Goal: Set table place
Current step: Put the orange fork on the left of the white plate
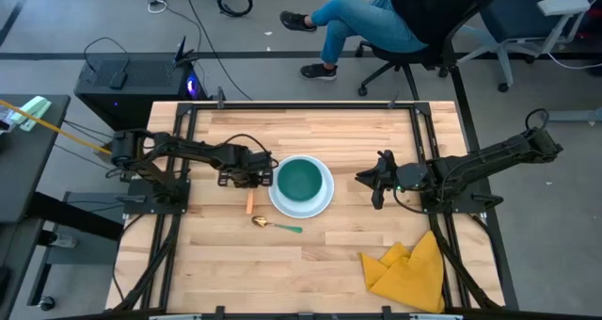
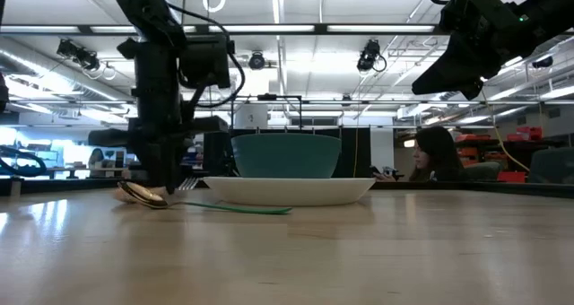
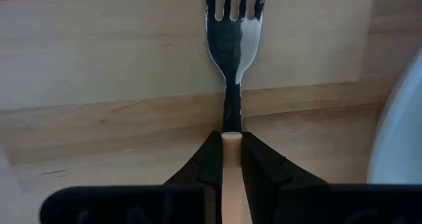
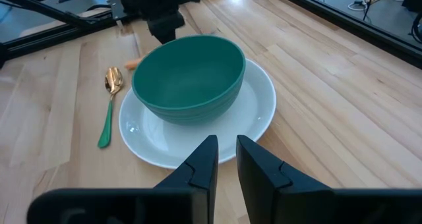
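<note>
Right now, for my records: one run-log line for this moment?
left gripper: shut on fork, by plate | right gripper: raised | bowl: on plate
</note>
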{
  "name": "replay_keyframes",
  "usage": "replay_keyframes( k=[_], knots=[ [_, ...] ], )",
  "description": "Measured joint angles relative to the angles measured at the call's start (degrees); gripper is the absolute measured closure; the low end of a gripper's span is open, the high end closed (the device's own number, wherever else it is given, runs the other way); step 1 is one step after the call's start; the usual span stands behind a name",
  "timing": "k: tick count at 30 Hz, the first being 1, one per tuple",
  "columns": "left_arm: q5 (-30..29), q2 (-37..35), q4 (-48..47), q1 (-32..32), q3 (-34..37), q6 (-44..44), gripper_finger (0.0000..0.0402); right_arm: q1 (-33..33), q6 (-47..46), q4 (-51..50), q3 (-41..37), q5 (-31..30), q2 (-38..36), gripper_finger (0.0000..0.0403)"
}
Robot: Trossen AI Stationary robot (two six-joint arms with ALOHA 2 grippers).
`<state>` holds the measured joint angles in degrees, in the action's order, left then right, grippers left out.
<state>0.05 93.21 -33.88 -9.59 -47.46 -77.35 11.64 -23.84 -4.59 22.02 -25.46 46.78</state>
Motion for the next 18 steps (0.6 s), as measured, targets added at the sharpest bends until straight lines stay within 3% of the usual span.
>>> replay_keyframes(
  k=[14, 18],
  knots=[
    [0.91, 0.41, 0.65, -0.37, -0.03, 0.05, 0.0361, 0.0, 0.01, -0.01, 0.0, 0.01, 0.0, 0.0339],
    [0.9, 0.43, 0.65, -0.37, 0.0, -0.23, 0.0344, 0.0, 0.0, -0.01, 0.0, 0.0, 0.0, 0.0339]
  ],
)
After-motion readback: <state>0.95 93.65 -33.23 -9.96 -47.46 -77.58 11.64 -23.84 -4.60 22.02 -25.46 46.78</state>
